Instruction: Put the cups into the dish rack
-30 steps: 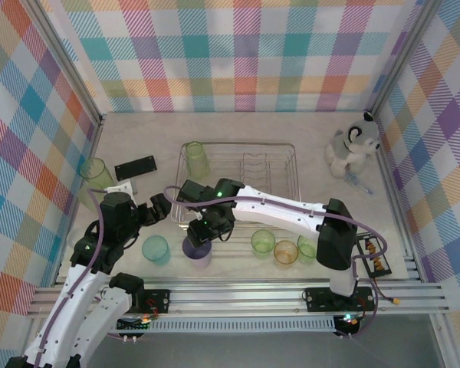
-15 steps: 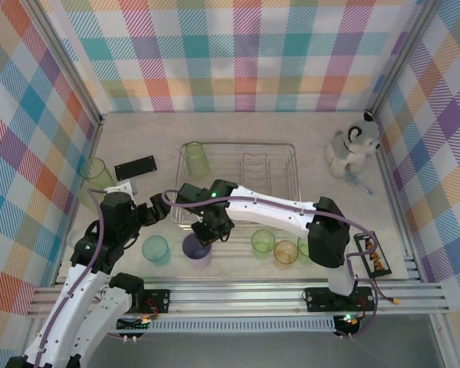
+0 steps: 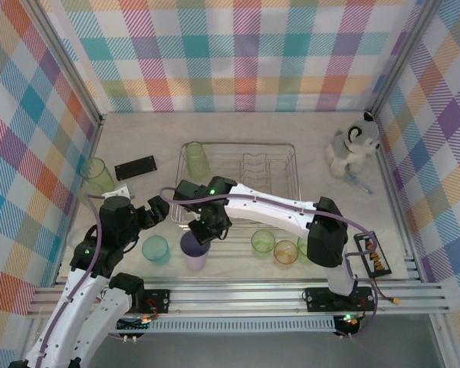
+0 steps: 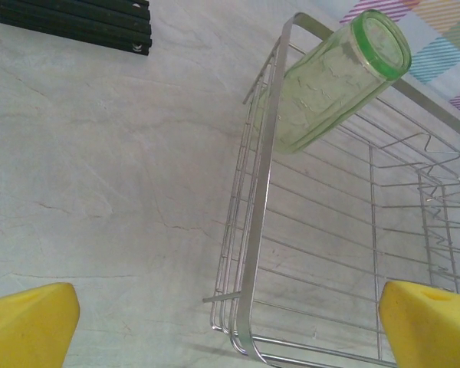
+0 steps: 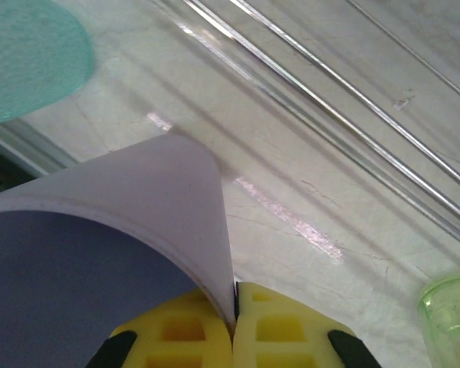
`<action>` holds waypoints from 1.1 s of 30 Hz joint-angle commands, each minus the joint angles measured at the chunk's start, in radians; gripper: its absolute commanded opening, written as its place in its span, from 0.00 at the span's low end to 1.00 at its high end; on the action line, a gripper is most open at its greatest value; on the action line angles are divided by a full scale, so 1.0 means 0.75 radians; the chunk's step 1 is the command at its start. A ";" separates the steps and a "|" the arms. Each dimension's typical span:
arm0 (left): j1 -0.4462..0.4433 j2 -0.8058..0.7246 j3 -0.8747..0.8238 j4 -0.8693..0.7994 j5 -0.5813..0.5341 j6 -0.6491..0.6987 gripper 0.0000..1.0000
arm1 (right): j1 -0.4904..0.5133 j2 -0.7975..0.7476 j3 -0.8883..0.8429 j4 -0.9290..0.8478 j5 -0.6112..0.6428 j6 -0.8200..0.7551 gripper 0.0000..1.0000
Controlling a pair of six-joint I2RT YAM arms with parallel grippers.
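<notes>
Lavender cup (image 5: pixel 100 230) in right end effector (image 5: pixel 234 305)

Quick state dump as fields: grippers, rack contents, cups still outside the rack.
right gripper: fingers shut on rim of lavender cup, in front of dish rack
left gripper: open, empty, off the rack's left end
in rack: one green cup, far-left corner
outside rack: teal cup, tall green cup, two green cups, orange cup
</notes>
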 commanded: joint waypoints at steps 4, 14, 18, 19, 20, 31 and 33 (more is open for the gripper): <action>0.005 -0.025 -0.021 0.176 0.106 -0.085 1.00 | -0.063 -0.129 0.007 0.044 -0.213 -0.046 0.00; 0.005 0.069 -0.018 0.856 0.623 -0.168 1.00 | -0.417 -0.587 -0.444 0.359 -0.591 -0.052 0.00; 0.005 0.170 -0.002 1.091 0.901 -0.211 1.00 | -0.590 -0.800 -0.630 0.527 -0.695 0.017 0.00; 0.007 0.193 0.005 1.132 0.958 -0.227 1.00 | -0.628 -0.839 -0.656 0.556 -0.719 0.029 0.00; 0.003 0.221 0.017 1.170 1.013 -0.242 1.00 | -0.669 -0.879 -0.687 0.589 -0.753 0.044 0.00; -0.105 0.377 0.119 1.277 1.258 -0.247 1.00 | -0.859 -1.016 -0.848 1.081 -1.085 0.315 0.00; -0.144 0.406 0.120 1.287 1.266 -0.246 1.00 | -0.859 -1.003 -0.846 1.120 -1.108 0.337 0.00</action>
